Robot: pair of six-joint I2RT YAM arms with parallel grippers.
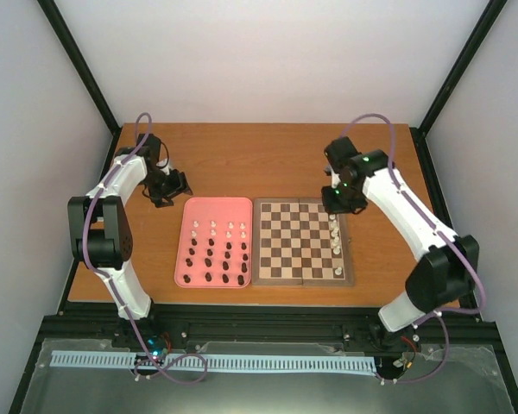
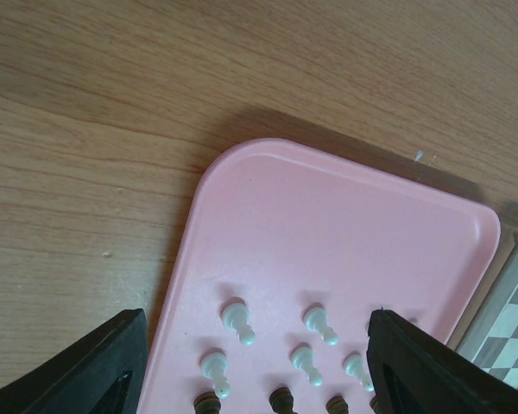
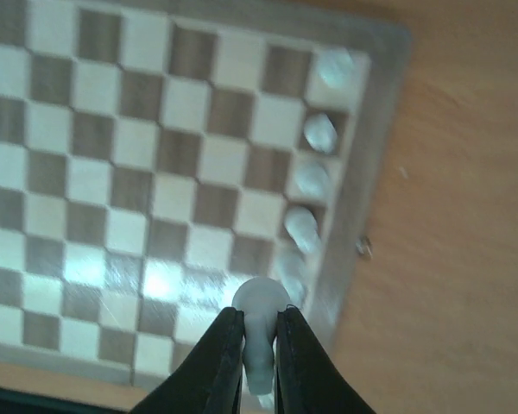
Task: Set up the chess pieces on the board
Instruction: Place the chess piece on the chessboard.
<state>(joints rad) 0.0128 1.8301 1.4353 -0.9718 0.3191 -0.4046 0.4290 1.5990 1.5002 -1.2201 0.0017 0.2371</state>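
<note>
Right gripper pinches a white chess piece over the chessboard; left gripper hangs spread above the pink tray of pieces on a wooden bench.

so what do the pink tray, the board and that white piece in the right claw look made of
The pink tray: probably moulded plastic, with even colour, a rounded rim and a satin surface. The board: looks like varnished wood, tan and brown squares with bright glare patches. The white piece in the right claw: likely plastic, smooth and milky, though blurred, so uncertain.

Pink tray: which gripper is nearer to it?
Left. The left gripper hangs by the pink tray's far-left corner; the right gripper is over the board's far-right corner.
</note>
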